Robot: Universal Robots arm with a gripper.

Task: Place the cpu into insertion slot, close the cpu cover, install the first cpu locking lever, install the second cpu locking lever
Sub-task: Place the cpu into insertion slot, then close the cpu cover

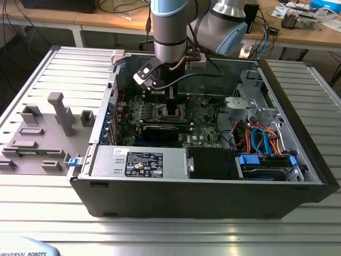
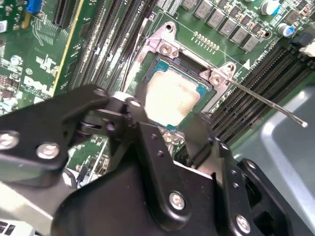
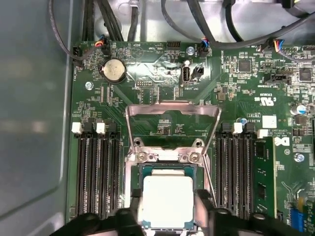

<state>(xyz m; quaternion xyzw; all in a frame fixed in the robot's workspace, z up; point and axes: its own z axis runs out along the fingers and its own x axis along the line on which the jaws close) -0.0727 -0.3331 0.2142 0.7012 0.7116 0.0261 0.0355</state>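
Observation:
The cpu point(image 3: 166, 196) point(image 2: 170, 96) is a silver-topped square lying flat in the insertion slot point(image 3: 129, 182) of the green motherboard. My gripper point(image 3: 167, 212) point(image 2: 167, 125) point(image 1: 170, 106) hangs directly over it, deep inside the open computer case. Its black fingers point(image 3: 205, 209) stand open beside two opposite edges of the chip. The cpu cover point(image 3: 172, 109), a thin silvery frame, is flipped back and open beyond the socket. A thin metal locking lever point(image 2: 266, 101) sticks out unlatched beside the socket.
Long black memory slots point(image 3: 96, 172) point(image 3: 236, 172) flank the socket on both sides. A coin battery point(image 3: 113, 70) and cables point(image 1: 261, 138) lie further off. A black graphics card point(image 1: 160, 130) and the power supply point(image 1: 138, 160) sit nearer the case front. Grey fixtures point(image 1: 58, 112) stand at the exterior view's left.

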